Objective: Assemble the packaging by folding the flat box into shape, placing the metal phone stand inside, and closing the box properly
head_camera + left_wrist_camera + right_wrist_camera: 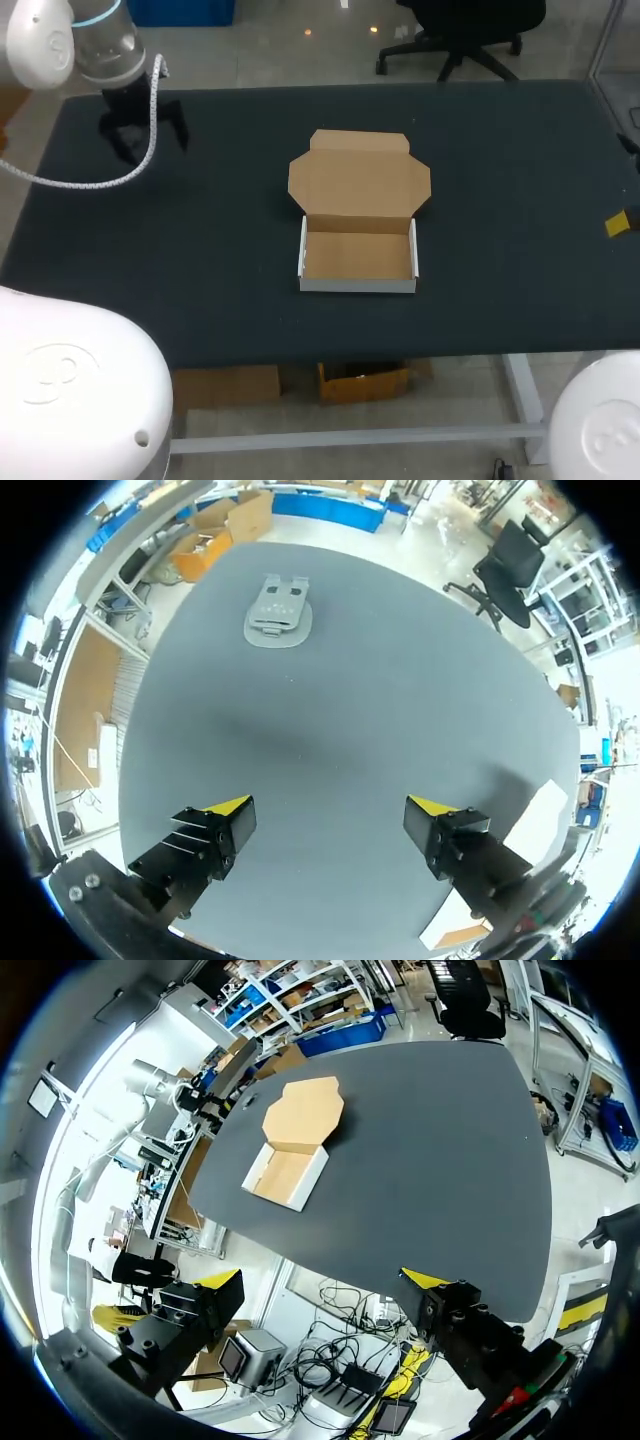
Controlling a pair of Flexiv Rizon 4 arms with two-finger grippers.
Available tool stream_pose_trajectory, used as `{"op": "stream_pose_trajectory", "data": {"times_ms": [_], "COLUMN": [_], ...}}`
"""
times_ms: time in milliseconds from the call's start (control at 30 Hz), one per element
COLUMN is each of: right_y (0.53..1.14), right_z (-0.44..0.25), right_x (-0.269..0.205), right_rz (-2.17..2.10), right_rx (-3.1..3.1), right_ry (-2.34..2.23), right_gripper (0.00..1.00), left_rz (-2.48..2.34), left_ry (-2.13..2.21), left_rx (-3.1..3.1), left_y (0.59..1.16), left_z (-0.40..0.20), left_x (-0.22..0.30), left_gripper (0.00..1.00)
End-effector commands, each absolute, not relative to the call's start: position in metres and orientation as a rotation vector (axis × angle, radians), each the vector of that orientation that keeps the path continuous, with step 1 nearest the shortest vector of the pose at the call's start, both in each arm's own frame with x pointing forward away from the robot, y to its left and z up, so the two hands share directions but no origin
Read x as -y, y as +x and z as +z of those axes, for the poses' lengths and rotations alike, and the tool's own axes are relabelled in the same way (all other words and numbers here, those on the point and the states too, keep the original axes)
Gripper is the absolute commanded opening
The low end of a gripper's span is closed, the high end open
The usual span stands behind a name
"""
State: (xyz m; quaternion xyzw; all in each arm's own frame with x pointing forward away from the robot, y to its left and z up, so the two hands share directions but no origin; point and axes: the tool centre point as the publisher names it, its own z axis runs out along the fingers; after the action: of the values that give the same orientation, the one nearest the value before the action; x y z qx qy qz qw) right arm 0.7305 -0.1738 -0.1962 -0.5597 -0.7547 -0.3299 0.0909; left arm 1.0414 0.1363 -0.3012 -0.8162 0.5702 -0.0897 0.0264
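A broad dark table (520,200) with a matte, faintly grainy top fills the head view. The left arm (100,50), white and glossy with a braided cable looping off it, comes in at the far left corner. In the middle of the table sits the box (358,255), already folded into a shallow rectangular tray of plain brown cardboard with white outer walls. Its lid (360,180) lies open and flat on the table on the far side, with angled corners and a short tuck flap. The tray holds nothing. The metal phone stand (278,610) shows clearly only in the left wrist view. It is a pale grey, rounded plate lying flat on the table, well ahead of the left gripper (330,808) and well apart from it. That gripper hangs over bare tabletop with its fingers spread wide. The right wrist view shows the right gripper (323,1280), also spread wide and grasping nothing, out past the table's edge, with the box (285,1175) far ahead of it. In the head view only one of its yellow fingertips (617,223) peeks in at the right side.
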Motion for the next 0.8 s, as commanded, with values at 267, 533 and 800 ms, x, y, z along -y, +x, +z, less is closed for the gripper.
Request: {"op": "stream_pose_trajectory", "data": {"times_ms": [267, 533, 800], "right_y": [0.73, 0.73, 0.73], "right_z": [-0.195, -0.195, -0.195], "right_x": [0.174, 0.174, 0.174], "right_rz": [-0.98, -0.98, -0.98], "right_rx": [2.243, 2.243, 2.243], "right_ry": [-1.662, -1.662, -1.662], "right_gripper": [1.0, 1.0, 1.0], "left_rz": [-0.224, -0.236, -0.185], "left_ry": [-2.52, -2.44, -2.398], "left_rx": [-1.854, -1.954, -2.055], "left_y": [1.05, 1.052, 1.06], "left_z": [-0.315, -0.329, -0.339], "left_x": [-0.159, -0.184, -0.199], "left_gripper": [1.0, 1.0, 1.0]}}
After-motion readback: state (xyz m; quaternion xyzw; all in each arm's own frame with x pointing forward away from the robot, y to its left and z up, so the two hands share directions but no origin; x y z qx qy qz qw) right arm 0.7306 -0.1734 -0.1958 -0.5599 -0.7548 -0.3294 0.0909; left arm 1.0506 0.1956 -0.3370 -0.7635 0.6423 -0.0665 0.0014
